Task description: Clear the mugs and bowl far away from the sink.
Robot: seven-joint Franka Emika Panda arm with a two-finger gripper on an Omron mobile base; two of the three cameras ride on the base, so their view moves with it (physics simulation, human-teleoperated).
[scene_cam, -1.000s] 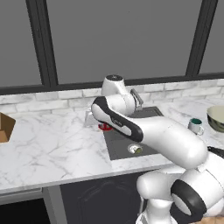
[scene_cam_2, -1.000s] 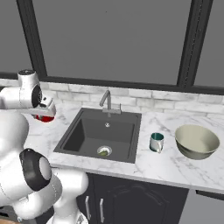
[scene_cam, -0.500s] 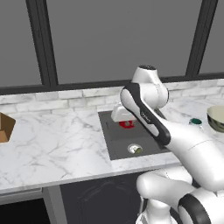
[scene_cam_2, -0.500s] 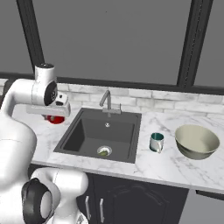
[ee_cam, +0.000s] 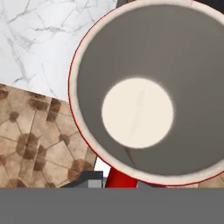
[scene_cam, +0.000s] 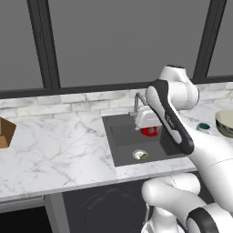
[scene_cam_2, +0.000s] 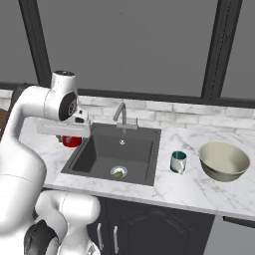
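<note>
My gripper is shut on the red mug, which hangs upright under the hand above the left side of the dark sink. In the left base view the red mug shows against the basin below the hand. The hand view looks straight down into this mug, showing its white rim, grey inside and red outer wall. The white and teal mug stands on the counter right of the sink. The wide beige bowl sits beyond it.
A steel faucet rises at the sink's back edge. A brown box sits at the far left of the marble counter. Dark windows line the back wall. Tiled floor shows past the counter's front edge.
The arm has swung right with the red mug, from over the counter left of the sink to above the sink's left side. Bowl and teal mug have not moved.
</note>
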